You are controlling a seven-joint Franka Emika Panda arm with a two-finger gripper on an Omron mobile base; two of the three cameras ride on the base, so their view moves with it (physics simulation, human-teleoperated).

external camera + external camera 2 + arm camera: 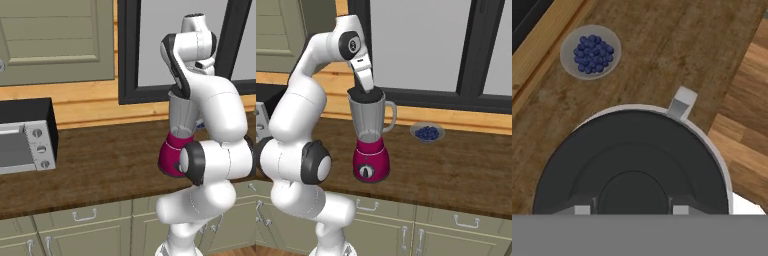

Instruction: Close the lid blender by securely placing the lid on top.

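Note:
The blender (pixel 372 150), magenta base with a black dial and a tall clear grey jar, stands on the wooden counter; the arm partly covers it in the left base view (pixel 171 155). The dark round lid (pixel 632 155) lies over the jar mouth, with the jar's pale rim showing around its upper right edge and the jar handle (pixel 682 102) poking out beyond. In the right base view the lid (pixel 362 93) sits at the top of the jar. My gripper (pixel 632 210) points straight down from above, its fingertips either side of the lid's raised centre knob, shut on it.
A small bowl of blueberries (pixel 427 132) rests on the counter to the blender's right, near the window wall (pixel 591 51). A black-and-silver toaster oven (pixel 25 135) stands far left. The counter's front edge and cabinet drawers (pixel 466 222) lie below.

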